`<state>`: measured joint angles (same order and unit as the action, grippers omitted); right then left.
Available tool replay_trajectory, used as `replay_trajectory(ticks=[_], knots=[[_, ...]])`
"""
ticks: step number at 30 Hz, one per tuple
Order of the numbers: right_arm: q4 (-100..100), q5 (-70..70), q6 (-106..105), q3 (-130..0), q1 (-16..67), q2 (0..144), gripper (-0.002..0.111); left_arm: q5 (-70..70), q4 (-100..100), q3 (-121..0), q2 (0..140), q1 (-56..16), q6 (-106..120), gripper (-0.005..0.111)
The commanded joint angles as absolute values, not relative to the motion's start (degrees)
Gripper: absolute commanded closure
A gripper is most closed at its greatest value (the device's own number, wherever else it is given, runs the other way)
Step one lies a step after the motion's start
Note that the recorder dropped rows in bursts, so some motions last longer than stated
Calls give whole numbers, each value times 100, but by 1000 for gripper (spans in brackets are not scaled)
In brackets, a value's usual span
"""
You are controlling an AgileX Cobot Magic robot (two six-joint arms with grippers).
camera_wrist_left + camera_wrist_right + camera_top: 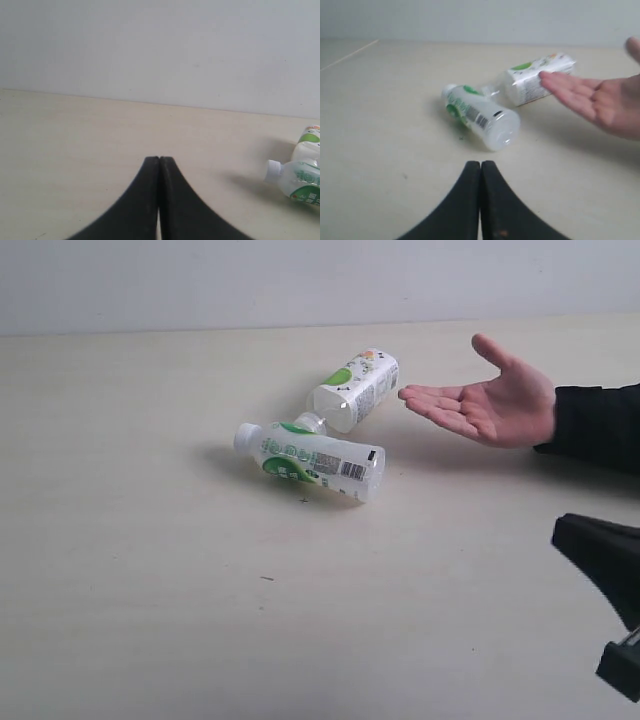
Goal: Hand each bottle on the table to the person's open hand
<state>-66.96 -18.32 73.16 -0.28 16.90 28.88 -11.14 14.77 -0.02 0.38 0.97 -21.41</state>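
The near bottle (312,460) and far bottle (358,388) lie on their sides mid-tabletop (150,590), just left of the person's open hand (485,400), which is empty. The left fingers (145,190) and right fingers (467,190) are pressed closed on nothing. Both handovers remain.

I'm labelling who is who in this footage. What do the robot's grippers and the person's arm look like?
Both the left gripper and right gripper have two matte black fingers, broad at the base and curving to narrow tips; no cables show. The person wears a black sleeve to the wrist; the hand is bare, no rings visible.
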Motion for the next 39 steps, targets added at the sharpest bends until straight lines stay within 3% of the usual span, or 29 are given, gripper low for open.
replay_trajectory(ticks=[1,8,39], knots=[[-7186,-1287,7658,0,1672,1971,108,-1107,1478,0,0,103,-2147,107],[-7840,-1318,8007,0,1672,1282,108,-1107,1478,0,0,103,-2147,107],[-7840,-1366,8316,0,1672,1268,108,-1107,1478,0,0,103,-2147,107]])
